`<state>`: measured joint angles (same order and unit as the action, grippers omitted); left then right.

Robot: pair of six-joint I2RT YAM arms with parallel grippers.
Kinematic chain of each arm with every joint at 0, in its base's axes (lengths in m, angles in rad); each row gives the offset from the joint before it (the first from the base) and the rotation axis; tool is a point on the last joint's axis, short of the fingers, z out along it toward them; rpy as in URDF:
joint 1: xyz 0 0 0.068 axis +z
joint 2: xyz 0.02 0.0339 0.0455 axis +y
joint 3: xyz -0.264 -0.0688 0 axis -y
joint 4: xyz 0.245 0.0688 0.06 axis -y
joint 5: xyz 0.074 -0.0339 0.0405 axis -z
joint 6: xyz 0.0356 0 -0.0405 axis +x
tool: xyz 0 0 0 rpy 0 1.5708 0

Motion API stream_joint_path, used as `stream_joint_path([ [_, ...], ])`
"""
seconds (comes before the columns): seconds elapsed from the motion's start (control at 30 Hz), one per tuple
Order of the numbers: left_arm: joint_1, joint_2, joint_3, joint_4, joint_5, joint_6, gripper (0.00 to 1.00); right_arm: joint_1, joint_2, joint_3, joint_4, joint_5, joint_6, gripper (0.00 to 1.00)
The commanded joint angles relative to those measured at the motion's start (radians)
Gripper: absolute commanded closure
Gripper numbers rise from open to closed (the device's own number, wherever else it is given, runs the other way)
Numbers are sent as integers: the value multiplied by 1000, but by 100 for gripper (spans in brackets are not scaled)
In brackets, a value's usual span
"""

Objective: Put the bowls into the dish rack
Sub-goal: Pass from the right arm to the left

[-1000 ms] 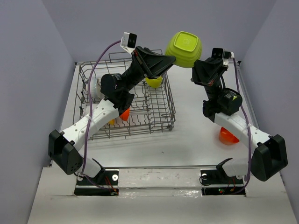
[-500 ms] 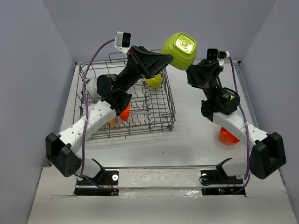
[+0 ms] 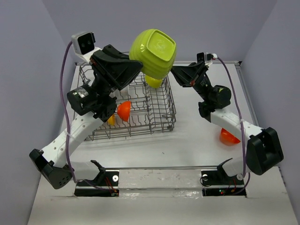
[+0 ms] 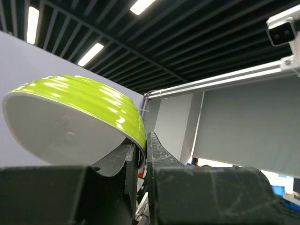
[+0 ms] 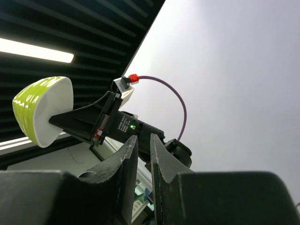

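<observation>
Nearest the arm bases, a loose red-orange bowl [image 3: 228, 137] sits upside down on the table [image 3: 197, 140] beside the right arm's forearm, well apart from both sets of fingers. Farther back on the left stands the dish rack [image 3: 157, 117]. It holds a racked red-orange bowl [image 3: 124, 110] near its middle, a small orange-yellow bowl [image 3: 111, 120] just left of that, and a yellow bowl [image 3: 153, 82] toward its far side. Above the rack's far edge the left gripper [image 4: 142, 143] holds the lime green bowl [image 3: 153, 51] in the air. Its two fingers [image 4: 161, 157] are pinched tight on the rim, one inside against the pale interior and one outside against the ribbed green wall. The bowl is tilted, with its base turned up toward the overhead camera. The right gripper [image 5: 143, 140] points in from the right, its tips just beside the bowl's lower right edge. Its wrist view shows the bowl off to the left, apart from its fingers [image 5: 125, 159]. Those fingers are drawn together to a thin slit with nothing between them.
</observation>
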<state>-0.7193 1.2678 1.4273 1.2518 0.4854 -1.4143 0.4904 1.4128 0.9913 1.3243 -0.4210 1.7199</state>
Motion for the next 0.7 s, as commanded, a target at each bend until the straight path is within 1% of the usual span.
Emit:
stream_joint_path([
  [0.0, -5, -22, 33, 551, 5, 20, 100, -3, -40, 13, 343, -21, -52, 76],
  [0.17, -5, -34, 18, 525, 15, 38, 100, -3, -77, 18, 239, -48, -112, 75],
  [0.27, -2, -48, 1, 488, 27, 69, 100, -3, -129, 24, 109, -76, -192, 71],
  [0.33, 0, -59, -16, 422, 39, 93, 100, -3, -187, 36, -54, -96, -256, 71],
  [0.4, 12, -84, -30, 325, 64, 156, 100, -3, -234, 56, -217, -99, -392, 71],
  [0.43, 17, -96, -37, 277, 70, 187, 100, -3, -261, 69, -399, -93, -446, 71],
  [0.47, 21, -116, -45, 158, 84, 266, 100, -3, -308, 102, -493, -70, -551, 71],
  [0.5, 21, -126, -42, 85, 90, 312, 100, -3, -327, 122, -596, -53, -604, 71],
  [0.53, 21, -133, -25, 14, 96, 357, 100, -3, -343, 163, -764, -20, -693, 71],
  [0.57, 23, -137, -16, -41, 101, 400, 100, -3, -359, 179, -828, 0, -729, 71],
  [0.6, 24, -142, -7, -146, 104, 472, 100, -3, -383, 193, -888, 16, -758, 71],
  [0.63, 27, -142, 16, -204, 104, 504, 100, -3, -393, 207, -990, 33, -782, 71],
  [0.67, 29, -137, 33, -265, 95, 538, 100, -3, -400, 239, -1038, 65, -827, 71],
])
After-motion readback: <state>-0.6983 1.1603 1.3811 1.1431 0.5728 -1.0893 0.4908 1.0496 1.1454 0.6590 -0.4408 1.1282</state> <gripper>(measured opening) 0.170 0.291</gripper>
